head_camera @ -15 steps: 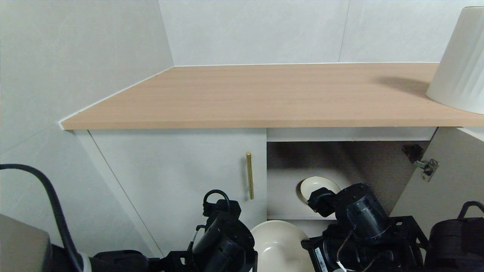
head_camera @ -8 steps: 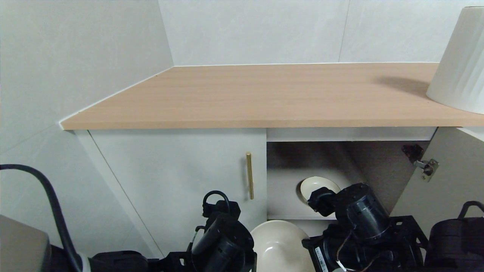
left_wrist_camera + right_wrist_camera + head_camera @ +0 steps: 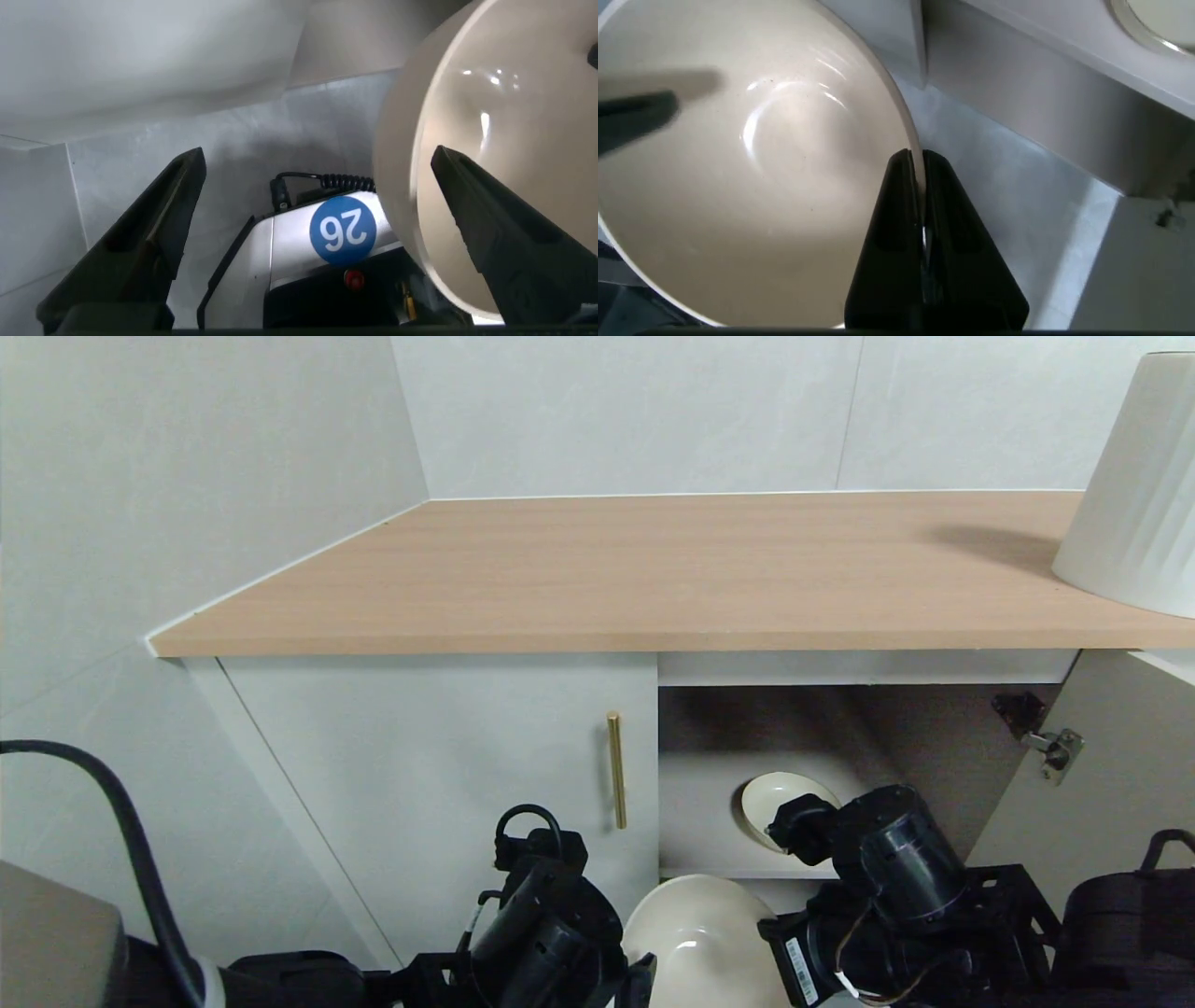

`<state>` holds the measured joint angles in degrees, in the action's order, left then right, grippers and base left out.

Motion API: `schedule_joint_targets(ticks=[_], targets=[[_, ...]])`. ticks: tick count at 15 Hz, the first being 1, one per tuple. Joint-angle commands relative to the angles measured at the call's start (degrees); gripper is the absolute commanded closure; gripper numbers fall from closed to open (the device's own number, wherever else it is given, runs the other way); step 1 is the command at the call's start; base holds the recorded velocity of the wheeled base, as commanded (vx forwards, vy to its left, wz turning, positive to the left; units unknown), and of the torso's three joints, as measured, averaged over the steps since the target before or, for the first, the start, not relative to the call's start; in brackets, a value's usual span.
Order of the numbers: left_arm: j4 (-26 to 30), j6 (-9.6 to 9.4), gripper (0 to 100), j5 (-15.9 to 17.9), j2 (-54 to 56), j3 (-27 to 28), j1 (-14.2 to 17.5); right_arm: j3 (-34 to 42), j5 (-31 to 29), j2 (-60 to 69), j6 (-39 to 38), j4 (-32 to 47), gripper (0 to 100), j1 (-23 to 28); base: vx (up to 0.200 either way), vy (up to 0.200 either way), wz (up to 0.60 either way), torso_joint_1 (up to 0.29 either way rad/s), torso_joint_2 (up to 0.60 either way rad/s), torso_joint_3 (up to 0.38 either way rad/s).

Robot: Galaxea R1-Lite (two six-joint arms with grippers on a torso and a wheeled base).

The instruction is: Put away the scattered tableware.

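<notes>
We see the large cream bowl (image 3: 695,943) held in the air in front of the cabinet (image 3: 859,667), just below the front edge of its shelf (image 3: 695,812) and between the two arms. Its hollow faces up and outward, away from the cabinet.

The right claw (image 3: 920,168) is clenched on the bowl's rim. One finger lies against the inner wall and the other against the outer wall, so the rim runs between them.

The left claw (image 3: 316,157) is released, its fingers (image 3: 149,233) spread wide apart. The bowl fills the space beside one of them, and we cannot tell whether that finger touches it.

A small cream dish (image 3: 784,798) rests on the shelf inside the open half of the cabinet, about midway between the shelf's back and front edges. The right arm hides the dish's near side.

The left door (image 3: 439,756) is shut, with a brass bar handle (image 3: 615,770) upright near its right edge. The right door (image 3: 1111,803) stands swung open on its hinge (image 3: 1053,745).

Above, the wooden bench (image 3: 653,569) runs into the corner of the tiled wall. A white ribbed lampshade (image 3: 1134,495) stands toward the bench's right end.
</notes>
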<state>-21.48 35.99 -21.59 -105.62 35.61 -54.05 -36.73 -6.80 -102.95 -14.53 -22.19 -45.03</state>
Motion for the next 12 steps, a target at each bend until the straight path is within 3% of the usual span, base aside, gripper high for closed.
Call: schedule_joint_targets(ticks=[1, 6, 9, 12], targets=[[-0.14, -0.04, 0, 0.06, 0.06, -0.01, 0.0, -0.1, -0.58, -0.32, 0.12, 0.83, 100, 0.56, 0.0, 0.0, 0.0, 0.0, 0.0, 0.0], [-0.05, -0.04, 0, -0.03, 0.06, -0.01, 0.0, -8.18, -4.18, -1.2, -2.61, 17.53, 100, 6.18, 0.0, 0.0, 0.0, 0.0, 0.0, 0.0], [-0.05, -0.04, 0, -0.03, 0.5, -0.01, 0.0, -11.08, -4.62, -3.49, -6.74, 17.53, 100, 9.35, 0.0, 0.0, 0.0, 0.0, 0.0, 0.0], [-0.05, -0.04, 0, -0.21, 1.03, -0.01, 0.0, -13.1, -4.62, -5.95, -18.69, 16.65, 100, 11.72, 0.0, 0.0, 0.0, 0.0, 0.0, 0.0]])
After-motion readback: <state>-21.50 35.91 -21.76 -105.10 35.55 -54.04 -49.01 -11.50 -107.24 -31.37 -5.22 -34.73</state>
